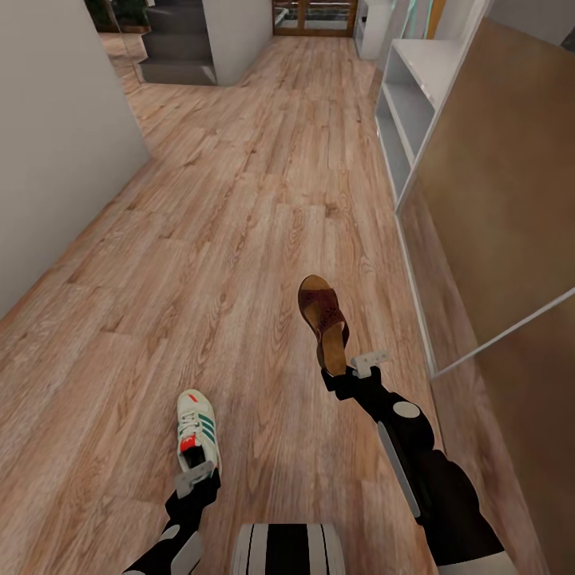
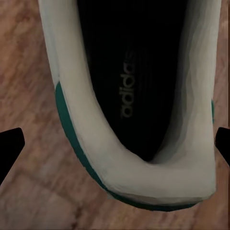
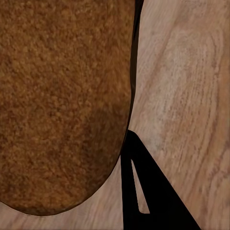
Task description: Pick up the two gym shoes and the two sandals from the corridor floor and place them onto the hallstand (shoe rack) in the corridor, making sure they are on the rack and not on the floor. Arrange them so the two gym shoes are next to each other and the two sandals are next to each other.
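Head view shows our left gripper open around a gym shoe's heel and our right gripper clamped on a sandal's heel. The gym shoe still stands on the corridor floor; the hallstand stands ahead to our right.

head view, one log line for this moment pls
left gripper: open around gym shoe | right gripper: shut on sandal | hallstand: ahead right

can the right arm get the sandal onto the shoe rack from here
Probably not yet: the right gripper holds the sandal by its heel, but the shoe rack stands well ahead along the corridor, so the base likely must roll closer.
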Available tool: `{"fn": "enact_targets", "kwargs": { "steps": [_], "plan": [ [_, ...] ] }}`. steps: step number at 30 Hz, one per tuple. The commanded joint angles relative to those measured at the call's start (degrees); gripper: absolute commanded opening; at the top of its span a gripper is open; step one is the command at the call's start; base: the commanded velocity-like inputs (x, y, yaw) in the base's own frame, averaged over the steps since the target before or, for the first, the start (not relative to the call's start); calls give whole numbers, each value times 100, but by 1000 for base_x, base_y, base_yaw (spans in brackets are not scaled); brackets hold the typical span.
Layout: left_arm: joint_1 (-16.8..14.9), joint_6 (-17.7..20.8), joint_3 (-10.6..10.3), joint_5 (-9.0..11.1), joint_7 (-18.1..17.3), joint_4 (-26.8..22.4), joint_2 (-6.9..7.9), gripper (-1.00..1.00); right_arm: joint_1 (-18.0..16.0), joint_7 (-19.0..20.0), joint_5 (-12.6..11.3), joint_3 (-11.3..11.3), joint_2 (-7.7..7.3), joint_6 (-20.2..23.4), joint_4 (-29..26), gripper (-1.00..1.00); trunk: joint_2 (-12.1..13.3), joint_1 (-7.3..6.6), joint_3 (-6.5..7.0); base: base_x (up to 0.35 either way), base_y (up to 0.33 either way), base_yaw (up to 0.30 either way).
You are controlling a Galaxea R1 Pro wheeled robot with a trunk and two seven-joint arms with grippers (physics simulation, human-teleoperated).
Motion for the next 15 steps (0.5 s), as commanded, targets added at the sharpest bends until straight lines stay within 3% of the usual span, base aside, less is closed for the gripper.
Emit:
{"fn": "enact_targets", "kwargs": {
  "steps": [1, 15],
  "plan": [
    [-2, -17, 7, 16, 5, 2, -2, 100, -2, 34, 40, -5, 2, 30, -8, -100, -1, 0, -3, 67, 0, 0],
    [-2, -17, 7, 17, 5, -1, -1, 100, -2, 34, 40, -5, 2, 30, -8, -100, -1, 0, -3, 14, 0, 0]
  ]
}}
